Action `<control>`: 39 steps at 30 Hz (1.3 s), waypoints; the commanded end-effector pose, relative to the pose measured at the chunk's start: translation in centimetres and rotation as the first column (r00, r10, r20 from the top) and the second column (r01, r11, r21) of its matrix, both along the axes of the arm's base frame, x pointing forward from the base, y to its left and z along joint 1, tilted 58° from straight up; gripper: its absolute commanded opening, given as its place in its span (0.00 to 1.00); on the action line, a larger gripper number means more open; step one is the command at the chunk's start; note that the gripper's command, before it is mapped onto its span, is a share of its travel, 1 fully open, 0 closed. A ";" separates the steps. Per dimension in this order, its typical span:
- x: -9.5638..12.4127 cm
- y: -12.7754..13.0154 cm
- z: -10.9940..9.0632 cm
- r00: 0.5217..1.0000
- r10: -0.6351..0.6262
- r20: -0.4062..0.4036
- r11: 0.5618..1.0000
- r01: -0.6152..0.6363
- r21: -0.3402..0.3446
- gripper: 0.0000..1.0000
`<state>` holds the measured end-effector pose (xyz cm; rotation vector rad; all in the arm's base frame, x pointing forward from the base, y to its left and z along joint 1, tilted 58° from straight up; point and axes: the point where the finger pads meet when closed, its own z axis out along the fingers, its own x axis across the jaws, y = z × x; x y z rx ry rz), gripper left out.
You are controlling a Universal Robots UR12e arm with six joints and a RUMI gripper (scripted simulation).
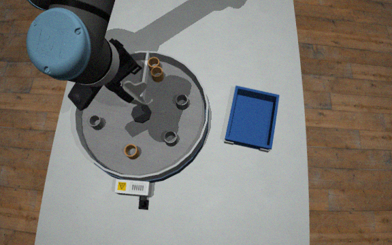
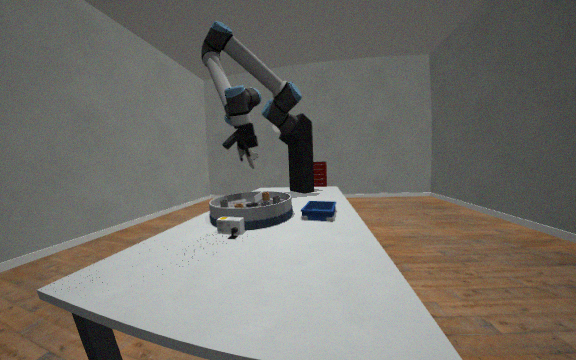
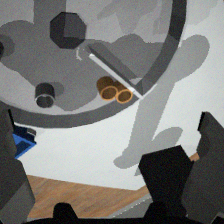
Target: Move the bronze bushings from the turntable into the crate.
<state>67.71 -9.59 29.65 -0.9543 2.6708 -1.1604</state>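
Note:
Three bronze bushings stand on the grey turntable: two close together at the back beside a white divider bar, and one at the front. The pair also shows in the wrist view. Three steel bushings stand on the disc too. My gripper is open and empty. It hangs high above the turntable, near the dark hub. The blue crate is empty.
A white control box with a yellow label sits against the turntable's front edge. The crate stands to the right of the turntable on the white table. The arm's black base column stands at the table's far end.

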 end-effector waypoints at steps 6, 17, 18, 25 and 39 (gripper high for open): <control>-1.5 -0.4 -3.4 0.978 -0.069 0.196 0.996 0.054 0.077 1.00; -2.5 -0.7 -5.3 0.946 -0.120 0.301 0.988 0.084 0.131 1.00; -2.8 -0.7 -5.7 0.937 -0.132 0.324 0.986 0.089 0.144 1.00; -3.7 -0.9 -7.4 0.897 -0.178 0.405 0.976 0.107 0.191 1.00; -5.2 -1.2 -10.1 0.809 -0.259 0.527 0.953 0.126 0.274 1.00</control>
